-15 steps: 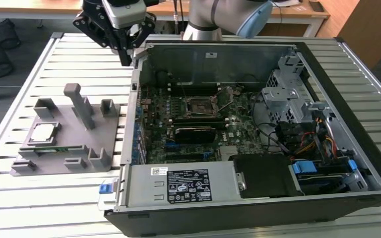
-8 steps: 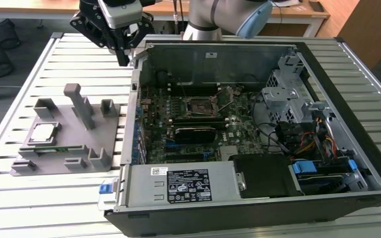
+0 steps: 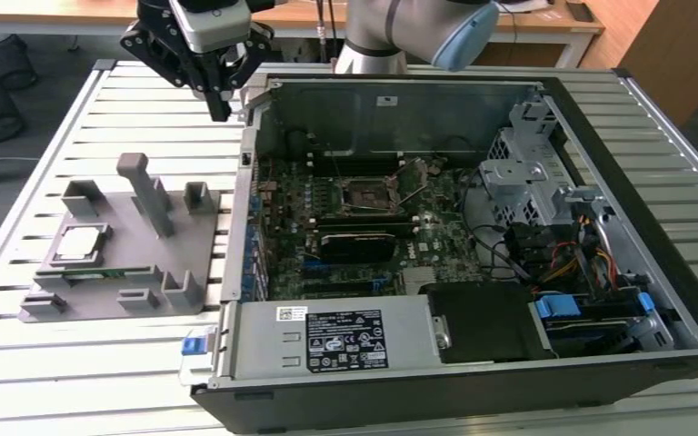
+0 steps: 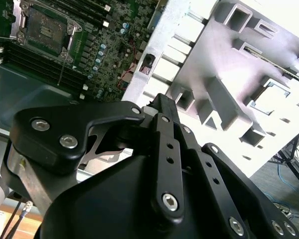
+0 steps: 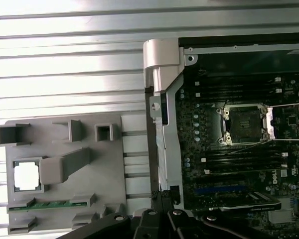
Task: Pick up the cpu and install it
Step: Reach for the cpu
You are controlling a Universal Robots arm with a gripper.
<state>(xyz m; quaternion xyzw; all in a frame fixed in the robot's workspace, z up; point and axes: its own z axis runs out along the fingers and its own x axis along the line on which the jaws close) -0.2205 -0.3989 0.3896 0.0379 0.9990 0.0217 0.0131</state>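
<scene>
black claw [image 3: 219, 107] hangs pinched together, holding nothing, well apart from the cpu [image 3: 79, 243] in its grey holder [image 3: 194, 272].

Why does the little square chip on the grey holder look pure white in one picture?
Glare: in the first wrist view the shiny cpu is washed out to white, as are the table slats; in the exterior view softer light leaves the cpu pale silver-grey; in the second wrist view the grey holder bleaches toward its bright edge.
</scene>
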